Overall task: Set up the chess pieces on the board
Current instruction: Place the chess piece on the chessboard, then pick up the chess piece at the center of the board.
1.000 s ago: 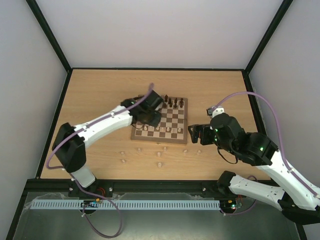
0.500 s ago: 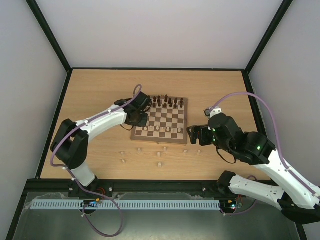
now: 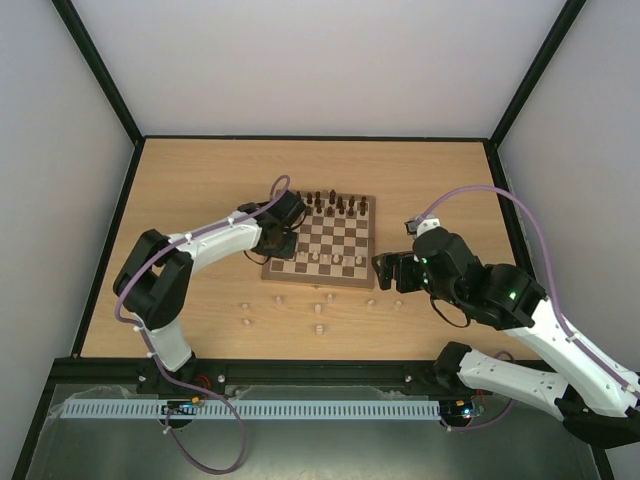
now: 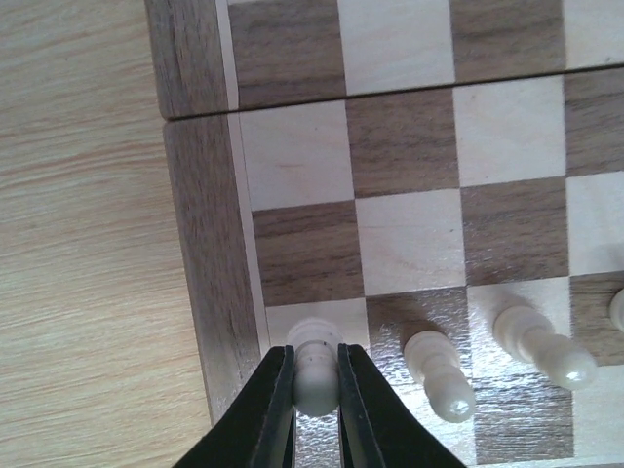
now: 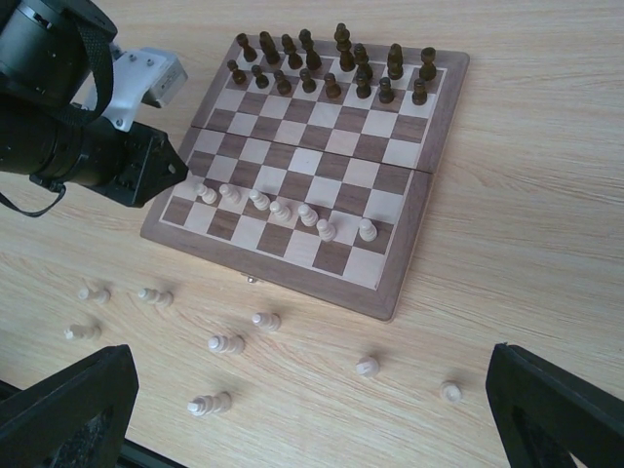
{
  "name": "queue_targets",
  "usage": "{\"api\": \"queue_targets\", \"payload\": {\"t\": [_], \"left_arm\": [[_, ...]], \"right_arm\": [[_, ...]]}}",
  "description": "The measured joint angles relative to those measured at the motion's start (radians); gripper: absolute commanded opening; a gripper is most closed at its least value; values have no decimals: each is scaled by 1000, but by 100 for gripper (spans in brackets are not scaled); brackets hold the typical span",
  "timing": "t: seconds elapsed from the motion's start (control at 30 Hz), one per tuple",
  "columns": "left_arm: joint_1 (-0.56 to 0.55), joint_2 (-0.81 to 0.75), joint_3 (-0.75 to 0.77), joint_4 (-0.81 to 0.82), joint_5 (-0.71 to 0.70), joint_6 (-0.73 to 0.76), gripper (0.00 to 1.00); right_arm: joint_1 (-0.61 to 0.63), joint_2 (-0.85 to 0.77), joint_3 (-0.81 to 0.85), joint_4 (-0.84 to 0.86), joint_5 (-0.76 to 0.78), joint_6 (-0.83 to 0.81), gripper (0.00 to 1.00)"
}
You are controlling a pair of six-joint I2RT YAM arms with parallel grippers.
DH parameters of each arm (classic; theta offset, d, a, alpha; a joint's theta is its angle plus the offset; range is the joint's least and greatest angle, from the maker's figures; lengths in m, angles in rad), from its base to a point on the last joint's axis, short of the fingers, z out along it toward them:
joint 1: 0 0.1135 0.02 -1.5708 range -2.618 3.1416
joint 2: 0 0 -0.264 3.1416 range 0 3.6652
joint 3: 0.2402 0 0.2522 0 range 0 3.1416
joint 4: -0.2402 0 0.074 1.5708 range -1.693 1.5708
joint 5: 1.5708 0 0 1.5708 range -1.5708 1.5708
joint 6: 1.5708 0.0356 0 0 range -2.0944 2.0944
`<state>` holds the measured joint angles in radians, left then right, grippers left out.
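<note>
The board (image 3: 316, 279) lies mid-table with dark brown pieces (image 5: 331, 63) on its two far rows. A row of several pale chess pieces (image 5: 280, 209) stands near its front. My left gripper (image 4: 316, 390) is shut on a pale pawn (image 4: 315, 343), whose base sits over the cream square by the board's left border (image 4: 200, 273). It also shows in the top view (image 3: 283, 243). My right gripper (image 5: 312, 419) is open and empty, hovering right of the board above loose pale pieces (image 5: 368, 367); it also shows in the top view (image 3: 385, 270).
Several loose pale pieces lie on the tabletop in front of the board (image 3: 319, 327), some on their sides (image 5: 210, 404) (image 5: 226, 343). One stands near the right (image 5: 449, 392). A black frame (image 3: 110, 240) edges the table.
My left gripper has moved from over the board's front-left squares to its left edge, with the pawn in it. My right gripper has shifted slightly left.
</note>
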<state>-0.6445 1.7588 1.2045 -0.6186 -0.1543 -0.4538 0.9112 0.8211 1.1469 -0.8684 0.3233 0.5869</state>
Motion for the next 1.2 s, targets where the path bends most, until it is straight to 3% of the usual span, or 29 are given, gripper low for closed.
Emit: {"api": "queue_targets", "payload": {"t": [0.3, 0.57, 0.83, 1.07, 1.2], "left_arm": [[0, -1, -51, 20, -3, -3, 15], [0, 0, -61, 34, 15, -5, 36], [-8, -22, -61, 26, 20, -8, 46], [-31, -221, -56, -9, 8, -18, 72], [-40, -394, -59, 9, 15, -15, 98]], "right_arm": [[0, 6, -16, 5, -1, 0, 99], [0, 5, -23, 10, -1, 0, 99], [0, 5, -24, 10, -2, 1, 99], [0, -22, -32, 14, -23, 13, 99], [0, -82, -103, 40, -64, 26, 99]]}}
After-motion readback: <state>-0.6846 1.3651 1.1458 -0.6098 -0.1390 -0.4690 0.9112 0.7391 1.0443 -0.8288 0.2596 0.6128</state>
